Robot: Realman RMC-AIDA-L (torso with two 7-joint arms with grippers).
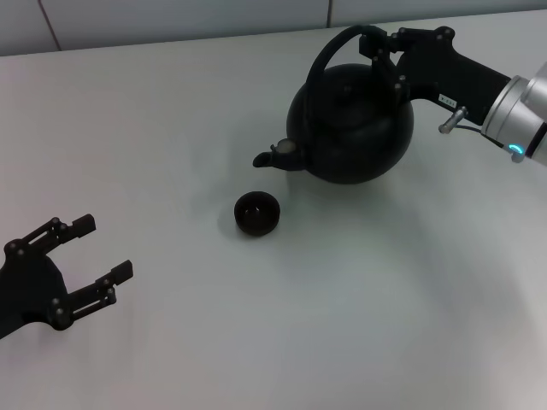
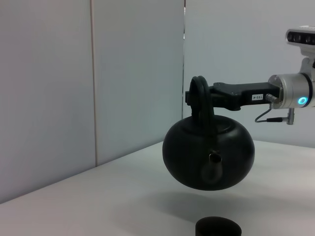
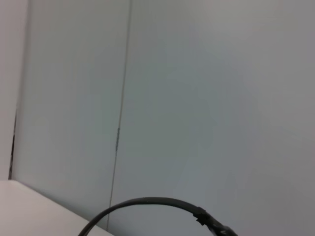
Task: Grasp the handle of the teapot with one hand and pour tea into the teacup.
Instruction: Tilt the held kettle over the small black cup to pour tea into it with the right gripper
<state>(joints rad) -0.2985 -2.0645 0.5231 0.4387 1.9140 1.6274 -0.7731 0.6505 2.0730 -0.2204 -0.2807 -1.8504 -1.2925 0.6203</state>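
The glossy black teapot [image 1: 350, 128] hangs in the air above the white table, as the left wrist view [image 2: 209, 157] shows, with its spout [image 1: 273, 155] pointing toward the teacup. My right gripper [image 1: 385, 55] is shut on the handle [image 1: 329, 55]. The handle also shows in the left wrist view [image 2: 199, 101] and the right wrist view [image 3: 147, 204]. The small black teacup [image 1: 257, 213] stands on the table just below and in front of the spout; its rim shows in the left wrist view [image 2: 218, 227]. No tea is visible. My left gripper [image 1: 101, 256] is open and empty at the near left.
The white table [image 1: 256, 325] stretches around the cup. A pale panelled wall [image 2: 98, 73] stands behind the table's far edge.
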